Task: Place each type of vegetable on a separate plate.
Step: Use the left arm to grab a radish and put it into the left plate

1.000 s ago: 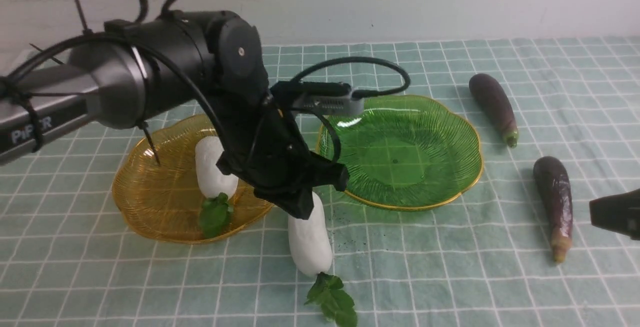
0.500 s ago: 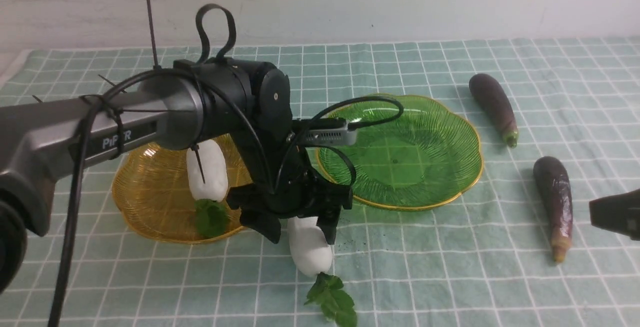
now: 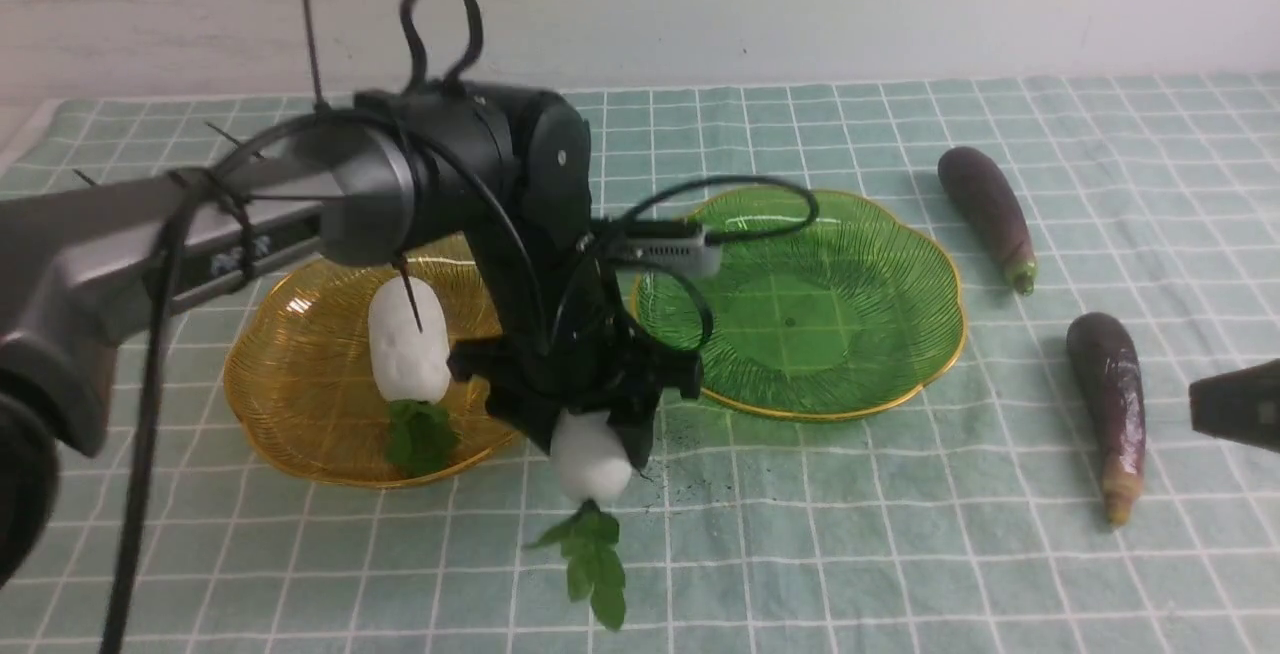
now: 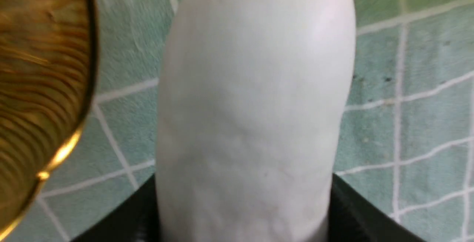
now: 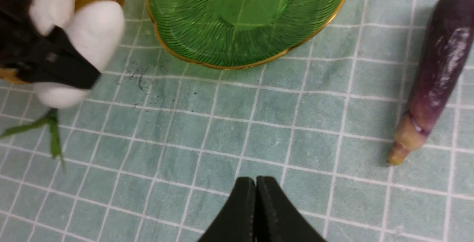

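Note:
My left gripper (image 3: 585,434) is shut on a white radish (image 3: 590,459) and holds it above the cloth, leaves hanging down, just off the amber plate's (image 3: 290,404) near right edge. The radish fills the left wrist view (image 4: 251,105), with the amber plate's rim (image 4: 63,149) beside it. A second radish (image 3: 405,344) lies in the amber plate. The green plate (image 3: 850,304) holds nothing. Two purple eggplants lie on the cloth to its right, one far (image 3: 985,209), one near (image 3: 1110,399). My right gripper (image 5: 255,182) is shut and empty, near the near eggplant (image 5: 437,71).
A green checked cloth (image 3: 850,554) covers the table. A white wall (image 3: 800,4) runs along the back. My left arm (image 3: 300,204) and its cables reach over the amber plate. Dark specks (image 3: 690,424) mark the cloth where the radish lay.
My left gripper came down around the radish on the cloth, closed on it and lifted it, shifting it slightly left. The right gripper stayed put.

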You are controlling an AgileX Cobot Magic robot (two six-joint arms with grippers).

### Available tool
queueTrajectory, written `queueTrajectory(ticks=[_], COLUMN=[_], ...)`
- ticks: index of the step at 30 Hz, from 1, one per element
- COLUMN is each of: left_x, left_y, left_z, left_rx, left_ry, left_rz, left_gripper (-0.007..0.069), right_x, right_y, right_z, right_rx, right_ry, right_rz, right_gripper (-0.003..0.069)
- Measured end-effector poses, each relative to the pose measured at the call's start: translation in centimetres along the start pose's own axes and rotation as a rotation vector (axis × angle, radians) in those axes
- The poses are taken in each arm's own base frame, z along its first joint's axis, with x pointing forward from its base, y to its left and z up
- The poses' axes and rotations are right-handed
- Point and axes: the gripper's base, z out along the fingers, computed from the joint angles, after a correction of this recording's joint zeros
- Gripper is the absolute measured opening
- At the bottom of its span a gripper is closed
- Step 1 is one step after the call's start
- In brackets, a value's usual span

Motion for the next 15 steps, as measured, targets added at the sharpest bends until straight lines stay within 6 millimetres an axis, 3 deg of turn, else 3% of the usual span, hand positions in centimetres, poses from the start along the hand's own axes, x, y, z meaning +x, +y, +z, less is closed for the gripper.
queueTrajectory(ticks=[3, 4, 5, 7, 9, 11, 15], left_x=[-0.7, -0.8, -1.2, -2.0, -3.0, -3.7, -5.0], left_y=[0.9, 1.1, 2.1, 4.7, 7.5, 8.9, 9.9], left_z=[-4.7, -5.0, -6.5, -7.6, -7.1, -5.8, -2.4], left_rx=[-0.004, -0.007, -0.012, -0.033, -0.044, -0.037, -0.016], left_ry=[-0.132, -0.141, -0.187, -0.222, -0.232, -0.227, -0.207], left_rz=[-0.005, -0.007, -0.031, -0.097, -0.167, -0.201, -0.198], left_gripper=[0.0427, 0.0427, 0.0427, 0.0427, 0.0427, 0.0427, 0.0427], right_x=[-1.6, -1.7, -2.1, -3.0, -3.5, -3.7, -4.1], right_y=[-0.7, -0.8, -1.2, -2.3, -3.6, -4.7, -6.7], right_z=[-0.1, 0.0, 0.1, 0.6, 1.4, 2.4, 5.3], right_rx=[0.074, 0.085, 0.115, 0.206, 0.302, 0.374, 0.452], right_ry=[0.04, 0.051, 0.066, 0.092, 0.114, 0.131, 0.225], right_rz=[0.009, 0.015, 0.027, 0.062, 0.075, 0.096, 0.132], right_gripper=[-0.0014, -0.0014, -0.0014, -0.0014, -0.0014, -0.0008, 0.0031])
